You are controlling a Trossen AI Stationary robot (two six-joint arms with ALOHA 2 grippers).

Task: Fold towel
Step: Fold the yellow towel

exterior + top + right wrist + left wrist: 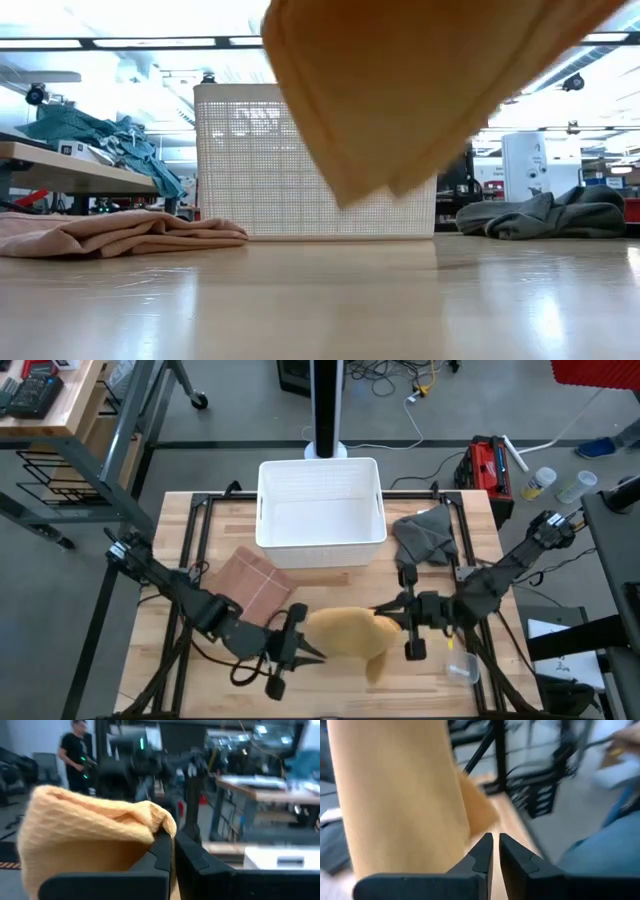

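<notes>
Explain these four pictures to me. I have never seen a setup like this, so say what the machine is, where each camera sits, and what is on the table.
This is a robot with two dark jointed arms at a light wooden table. One picture looks straight down from above, one looks level across the tabletop, and two come from cameras on the arms' wrists.

The left end effector is closed and empty, and the right end effector pinches an edge of a yellow waffle-weave towel. In the level view it hangs above the tabletop, not touching it.

Also on the table: a white perforated plastic basket, a folded pinkish-brown cloth and a crumpled grey cloth. A person stands far off in the room in the right wrist view.
</notes>
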